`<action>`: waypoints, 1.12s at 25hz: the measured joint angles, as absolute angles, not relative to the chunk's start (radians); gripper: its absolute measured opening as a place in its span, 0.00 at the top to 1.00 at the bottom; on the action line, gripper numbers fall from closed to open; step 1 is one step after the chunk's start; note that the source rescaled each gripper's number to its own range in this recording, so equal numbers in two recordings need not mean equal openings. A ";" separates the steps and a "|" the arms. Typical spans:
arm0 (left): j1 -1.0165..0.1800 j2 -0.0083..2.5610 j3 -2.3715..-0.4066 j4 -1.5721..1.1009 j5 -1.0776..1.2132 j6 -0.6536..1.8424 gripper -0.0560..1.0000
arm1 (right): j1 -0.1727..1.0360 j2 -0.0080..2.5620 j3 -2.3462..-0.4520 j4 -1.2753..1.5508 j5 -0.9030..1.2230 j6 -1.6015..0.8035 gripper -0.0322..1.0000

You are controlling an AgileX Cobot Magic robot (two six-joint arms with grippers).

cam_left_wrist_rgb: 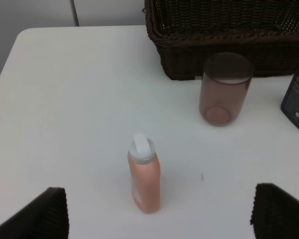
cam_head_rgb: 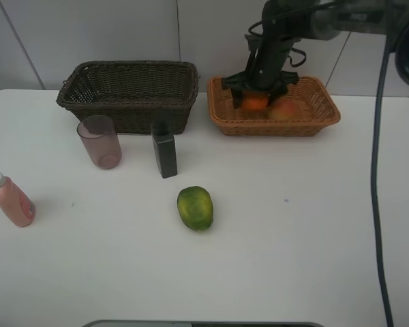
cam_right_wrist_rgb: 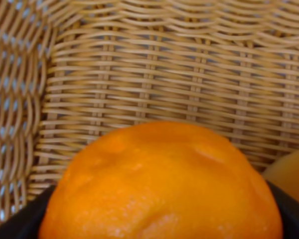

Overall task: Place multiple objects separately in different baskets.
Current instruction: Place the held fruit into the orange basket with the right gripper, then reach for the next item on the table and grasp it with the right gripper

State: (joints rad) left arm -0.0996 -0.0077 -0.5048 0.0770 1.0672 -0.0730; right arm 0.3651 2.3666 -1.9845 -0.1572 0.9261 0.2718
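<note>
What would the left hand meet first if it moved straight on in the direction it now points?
Probably the pink bottle, which is straight ahead, in line with the gap of the open left hand. The tumbler and dark basket are farther on. Depth is unclear.

Two baskets, three fruits, two bottles, one tumbler.

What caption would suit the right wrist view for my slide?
Orange held in the right gripper inside the tan wicker basket, a peach alongside.
</note>
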 joint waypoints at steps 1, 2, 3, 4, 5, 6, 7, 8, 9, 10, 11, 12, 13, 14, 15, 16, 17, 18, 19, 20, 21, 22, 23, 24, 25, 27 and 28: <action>-0.100 -0.008 -0.505 0.077 1.067 -0.073 0.06 | 0.365 2.372 -1.985 -0.159 0.926 0.272 0.62; -0.100 -0.008 -0.505 0.077 1.067 -0.073 0.06 | 0.365 2.375 -1.985 -0.161 0.921 0.272 0.62; -0.100 -0.008 -0.505 0.077 1.067 -0.073 0.06 | 0.365 2.376 -1.985 -0.162 0.916 0.272 0.62; -0.100 -0.008 -0.505 0.077 1.067 -0.073 0.06 | 0.365 2.376 -1.985 -0.164 0.908 0.272 0.62; -0.100 -0.008 -0.505 0.077 1.067 -0.073 0.06 | 0.365 2.376 -1.985 -0.164 0.901 0.272 0.63; -0.100 -0.008 -0.505 0.077 1.067 -0.073 0.06 | 0.365 2.375 -1.985 -0.164 0.895 0.272 0.62; -0.100 -0.008 -0.505 0.077 1.067 -0.073 0.06 | 0.365 2.375 -1.985 -0.165 0.891 0.272 0.62; -0.100 -0.008 -0.505 0.078 1.067 -0.073 0.06 | 0.365 2.375 -1.985 -0.167 0.889 0.272 0.62; -0.100 -0.008 -0.505 0.078 1.067 -0.073 0.06 | 0.365 2.375 -1.985 -0.169 0.888 0.272 0.62; -0.100 -0.008 -0.505 0.078 1.067 -0.073 0.06 | 0.365 2.375 -1.985 -0.170 0.888 0.272 0.62; -0.100 -0.008 -0.505 0.078 1.067 -0.073 0.06 | 0.365 2.375 -1.985 -0.172 0.887 0.272 0.61; -0.100 -0.008 -0.505 0.078 1.067 -0.073 0.06 | 0.365 2.375 -1.985 -0.173 0.886 0.272 0.54; -0.100 -0.008 -0.505 0.078 1.067 -0.073 0.06 | 0.365 2.375 -1.985 -0.173 0.884 0.272 0.42; -0.100 -0.008 -0.505 0.078 1.067 -0.073 0.06 | 0.365 2.375 -1.985 -0.174 0.884 0.272 0.32; -0.100 -0.008 -0.505 0.078 1.067 -0.073 0.06 | 0.365 2.375 -1.985 -0.174 0.881 0.272 0.21; -0.100 -0.008 -0.505 0.078 1.067 -0.073 0.06 | 0.365 2.375 -1.985 -0.174 0.882 0.272 0.14; -0.100 -0.008 -0.505 0.078 1.067 -0.073 0.06 | 0.365 2.375 -1.985 -0.174 0.882 0.272 0.11; -0.100 -0.008 -0.505 0.078 1.067 -0.073 0.06 | 0.365 2.375 -1.985 -0.174 0.882 0.272 0.08; -0.100 -0.008 -0.505 0.078 1.067 -0.073 0.06 | 0.365 2.374 -1.985 -0.175 0.882 0.272 0.07; -0.100 -0.008 -0.505 0.078 1.067 -0.073 0.06 | 0.365 2.373 -1.985 -0.177 0.882 0.272 0.06; -0.100 -0.008 -0.505 0.078 1.067 -0.073 0.06 | 0.365 2.370 -1.985 -0.177 0.882 0.272 0.06; -0.100 -0.008 -0.505 0.078 1.067 -0.073 0.06 | 0.365 2.366 -1.985 -0.177 0.885 0.272 0.05; -0.100 -0.008 -0.505 0.078 1.067 -0.073 0.06 | 0.365 2.359 -1.985 -0.177 0.887 0.272 0.04; -0.100 -0.008 -0.505 0.078 1.067 -0.073 0.06 | 0.365 2.351 -1.985 -0.176 0.894 0.272 0.04; -0.100 -0.008 -0.505 0.078 1.067 -0.073 0.06 | 0.366 2.342 -1.985 -0.176 0.903 0.272 0.04; -0.100 -0.008 -0.505 0.078 1.067 -0.073 0.06 | 0.368 2.319 -1.985 -0.177 0.934 0.272 0.04; -0.100 -0.008 -0.505 0.078 1.067 -0.073 0.06 | 0.372 2.308 -1.985 -0.176 0.958 0.272 0.04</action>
State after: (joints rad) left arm -0.0996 -0.0077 -0.5048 0.0779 1.0672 -0.0730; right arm 0.3723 2.3084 -1.9845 -0.1755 0.9579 0.2718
